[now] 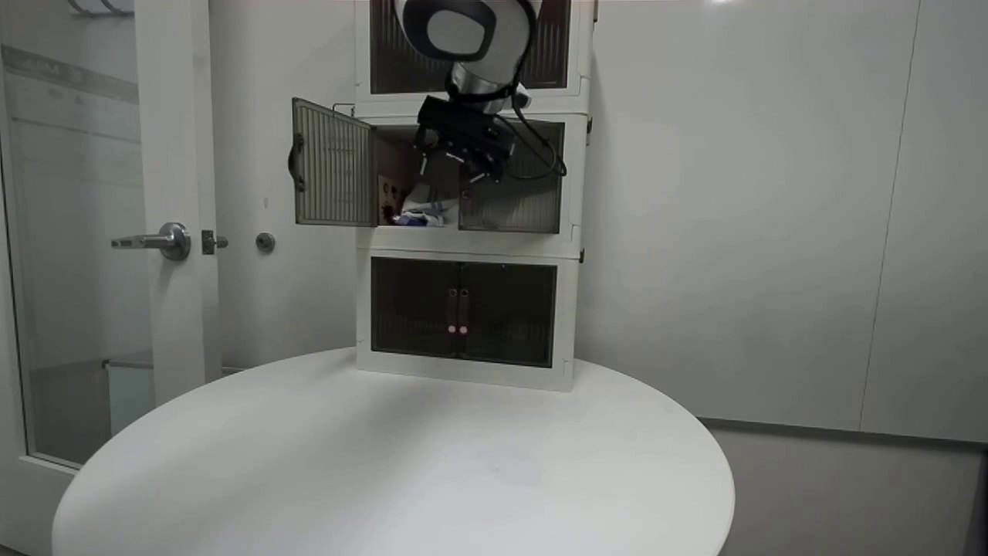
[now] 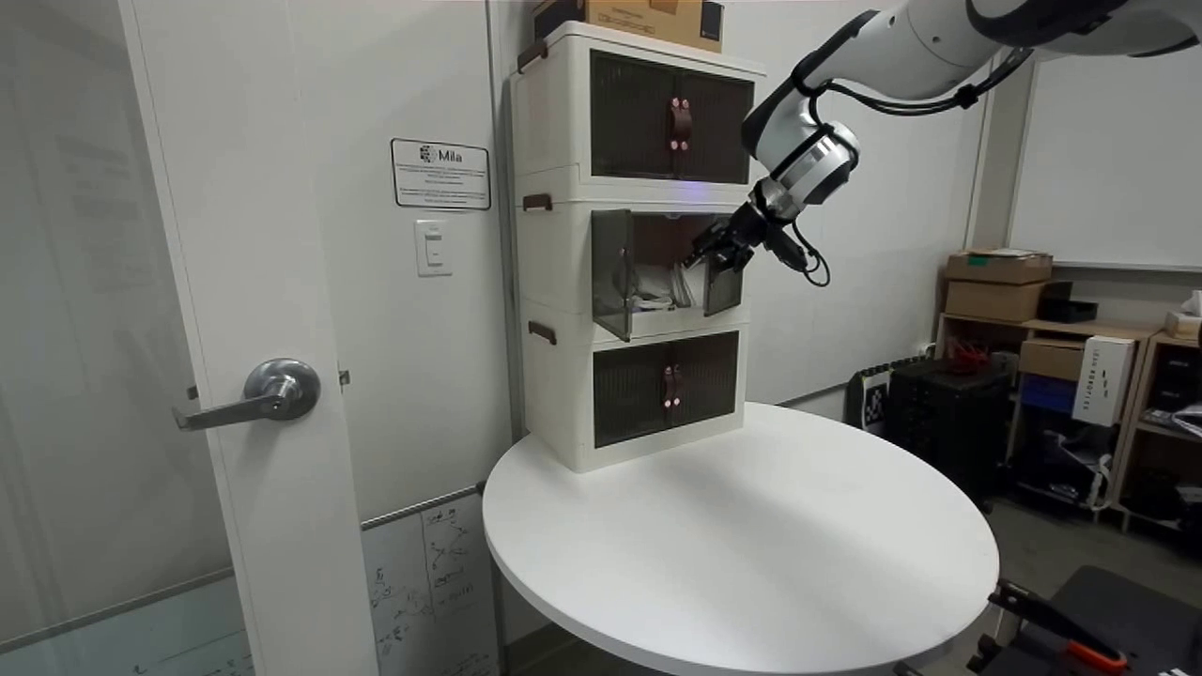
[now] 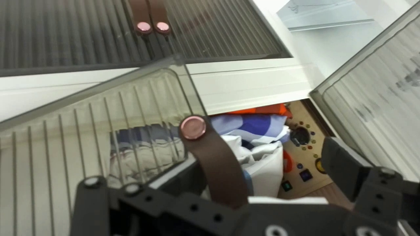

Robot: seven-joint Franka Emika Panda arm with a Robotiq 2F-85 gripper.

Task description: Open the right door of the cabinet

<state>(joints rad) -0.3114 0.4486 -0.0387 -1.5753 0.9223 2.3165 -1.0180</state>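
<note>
Two fingers (image 3: 343,168) parted, nothing grasped by gripper (image 3: 262,154); right door (image 3: 78,134) may be swung closed if nudged from the front.

In an exterior view we see a lever-handled white door (image 2: 258,310) at left, a Mila sign (image 2: 441,175) above a light switch (image 2: 434,248) on the wall (image 2: 427,376); near, a round table (image 2: 742,554); far right, a whiteboard (image 2: 1113,160) above wooden shelving (image 2: 1056,327) with cardboard boxes (image 2: 993,300).

Robotics lab. Working off the round white table (image 2: 732,563): robot arm (image 2: 906,52) above it. In an exterior view, left of table, scribbled whiteboard (image 2: 441,582); higher up, "Mila" sign (image 2: 441,176). Right of table, beyond: shelving (image 2: 1089,328), white box (image 2: 1103,380) lettered "LEAN ROBOTICS".
</note>
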